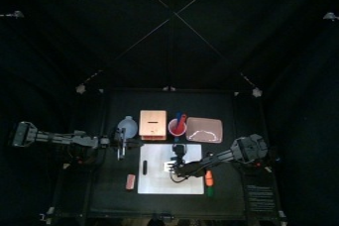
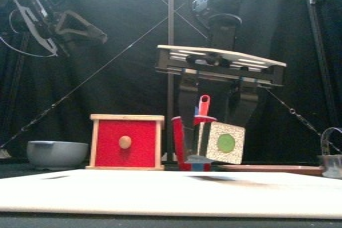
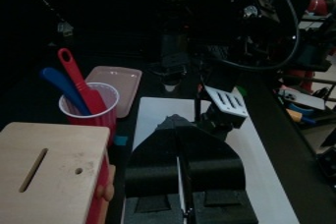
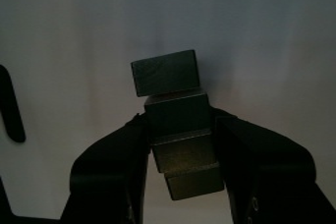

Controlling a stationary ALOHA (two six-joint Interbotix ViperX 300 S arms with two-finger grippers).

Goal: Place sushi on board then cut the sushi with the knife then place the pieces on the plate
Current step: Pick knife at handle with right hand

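My right jaws (image 4: 180, 126) are clamped on the sushi roll (image 4: 164, 71), one on each long side. I count at least three dark blocks in a row. It is held over the one white board (image 1: 157, 170), near the board's middle. I cannot tell whether it touches the board. That arm reaches in from 3 o'clock, with the jaws pointing straight down.

My left jaws (image 3: 180, 128) are closed on nothing, with only a thin seam between them. They hang raised at the board's 10 o'clock, and the arm stretches in from 9 o'clock.

On the surface (image 1: 106, 195), counting from the board:
- one wooden box (image 1: 153, 123) at 11 o'clock
- one red cup (image 1: 176, 124) at 12 o'clock, holding two knives, one blue knife (image 3: 59, 81) and one red knife (image 3: 73, 71)
- one pink tray (image 1: 212, 121) at 1 o'clock
- one orange toy (image 1: 208, 178) at 4 o'clock
- one small reddish toy (image 1: 131, 180) at 8 o'clock

One blue-grey bowl (image 2: 56, 153) sits at 9 o'clock from the box.
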